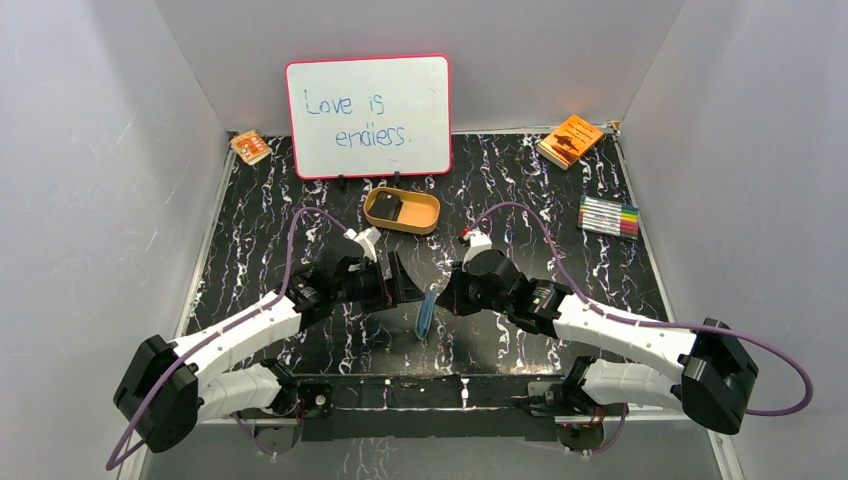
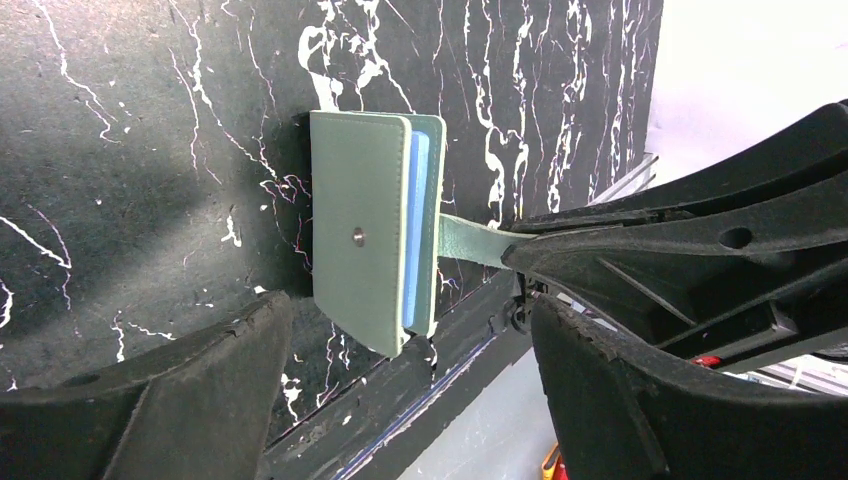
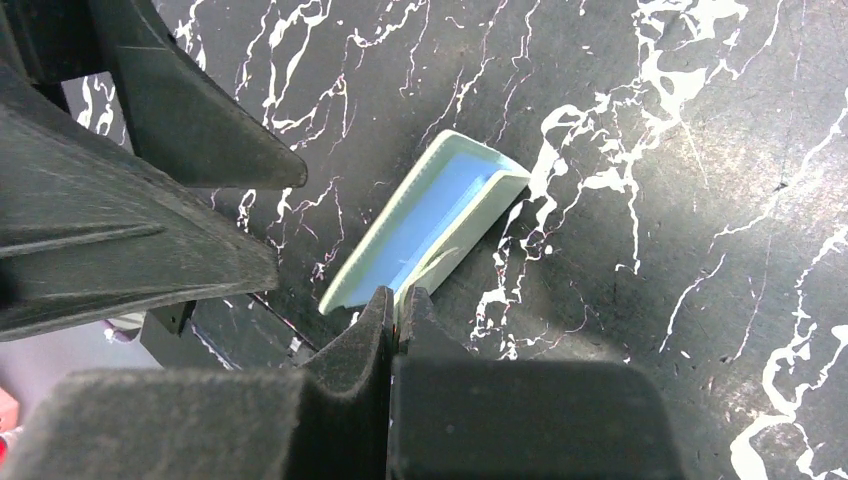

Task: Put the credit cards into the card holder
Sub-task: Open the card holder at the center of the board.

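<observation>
Your right gripper [image 3: 397,300] is pinched tight on the thin strap of the sage-green card holder [image 2: 365,240], a matte square wallet with a small round snap and pale blue sleeves at its open edge. It hangs between the arms over the black, white-veined table [image 1: 520,190]. Your left gripper [image 1: 398,283] stands wide apart beside it, gripping nothing. The dark credit cards [image 1: 387,208] lie in the tan oval tray [image 1: 420,212].

Whiteboard [image 1: 368,117]: "Love is endless."

Green card holder [image 2: 355,200], seemingly upright.
</observation>
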You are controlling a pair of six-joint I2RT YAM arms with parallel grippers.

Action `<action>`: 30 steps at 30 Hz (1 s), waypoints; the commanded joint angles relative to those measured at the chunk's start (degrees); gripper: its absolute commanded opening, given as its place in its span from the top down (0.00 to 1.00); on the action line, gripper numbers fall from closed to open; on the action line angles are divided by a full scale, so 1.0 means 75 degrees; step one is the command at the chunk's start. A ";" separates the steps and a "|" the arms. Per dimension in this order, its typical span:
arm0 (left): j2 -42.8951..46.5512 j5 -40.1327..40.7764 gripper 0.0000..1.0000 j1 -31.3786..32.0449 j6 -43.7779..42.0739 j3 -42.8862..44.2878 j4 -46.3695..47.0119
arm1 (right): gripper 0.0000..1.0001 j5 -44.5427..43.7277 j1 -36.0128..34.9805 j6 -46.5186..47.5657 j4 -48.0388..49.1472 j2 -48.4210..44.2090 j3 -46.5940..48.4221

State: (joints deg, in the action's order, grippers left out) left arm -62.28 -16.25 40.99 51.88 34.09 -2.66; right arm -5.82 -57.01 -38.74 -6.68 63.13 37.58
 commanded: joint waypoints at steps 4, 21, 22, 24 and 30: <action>-0.0501 -0.0431 0.18 -0.0018 -0.0207 0.0115 0.0167 | 1.00 0.0094 0.0008 0.0033 0.0491 -0.0086 0.0112; -0.0960 0.0442 0.33 -0.0018 -0.0483 -0.0011 -0.0408 | 1.00 -0.1539 0.0011 -0.0589 -0.1291 -0.0153 0.0002; -0.1014 0.0453 0.33 -0.0023 -0.0483 -0.0020 -0.0408 | 1.00 -0.1725 0.0008 -0.0698 -0.1559 -0.0164 -0.0006; -0.1122 0.0465 0.34 -0.0017 -0.0483 -0.0017 -0.0396 | 1.00 -0.1969 0.0008 -0.0880 -0.1975 -0.0178 -0.0092; -0.1381 0.0456 0.36 -0.0016 -0.0561 0.0120 -0.0369 | 1.00 -0.2308 0.0052 -0.1460 -0.2700 -0.0111 -0.0495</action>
State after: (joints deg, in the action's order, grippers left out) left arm -72.07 -13.32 40.99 48.84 34.11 -4.58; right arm -18.83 -57.01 -45.52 -20.84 62.70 35.73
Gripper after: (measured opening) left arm 0.642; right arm 0.034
